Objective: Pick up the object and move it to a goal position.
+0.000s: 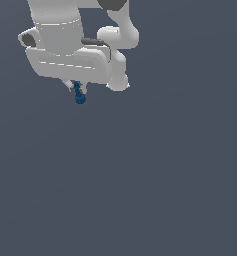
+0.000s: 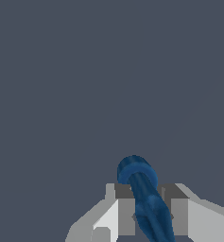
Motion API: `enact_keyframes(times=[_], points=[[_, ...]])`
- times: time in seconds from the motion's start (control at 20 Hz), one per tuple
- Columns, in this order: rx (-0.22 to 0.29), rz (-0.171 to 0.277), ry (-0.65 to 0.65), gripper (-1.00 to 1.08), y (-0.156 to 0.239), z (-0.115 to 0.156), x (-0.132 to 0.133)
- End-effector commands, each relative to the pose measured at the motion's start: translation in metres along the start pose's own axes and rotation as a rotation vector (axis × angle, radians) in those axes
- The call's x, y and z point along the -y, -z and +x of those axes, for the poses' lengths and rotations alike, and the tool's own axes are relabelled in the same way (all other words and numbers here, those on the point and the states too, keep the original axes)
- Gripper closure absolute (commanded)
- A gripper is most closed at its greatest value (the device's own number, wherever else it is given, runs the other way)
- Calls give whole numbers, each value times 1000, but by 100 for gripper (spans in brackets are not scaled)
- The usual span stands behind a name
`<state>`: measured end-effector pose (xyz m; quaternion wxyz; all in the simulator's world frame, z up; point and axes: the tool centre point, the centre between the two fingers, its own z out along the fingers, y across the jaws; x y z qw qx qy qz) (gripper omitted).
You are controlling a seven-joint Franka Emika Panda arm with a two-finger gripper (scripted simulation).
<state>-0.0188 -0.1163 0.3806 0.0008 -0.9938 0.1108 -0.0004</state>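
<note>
The object [image 2: 144,198], a small dark blue elongated piece with a rounded, knobby end, sits between the two fingers of the gripper [image 2: 149,212]. In the wrist view its shaft runs through the gap between the grey finger pads [image 2: 126,215], which press against it on either side, and its ringed end sticks out past the fingertips. The gripper is clamped on the object. In the exterior view the object [image 1: 79,95] hangs just below the white gripper [image 1: 77,88], its knob end lowest, with most of the fingers hidden by the arm's body. The white Panda arm [image 1: 70,50] fills the upper part of the exterior view's left side. Behind everything is a plain dark grey-blue background [image 1: 165,175].
</note>
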Motion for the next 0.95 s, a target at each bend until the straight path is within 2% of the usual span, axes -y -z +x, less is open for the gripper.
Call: enact_keyframes(times=[0.0,0.45,0.9], points=[[1,0,0,108,25,-3,-13],[1,-1,1,108,80,-5,-42],[1,-1,1,108,94,-4,-50]])
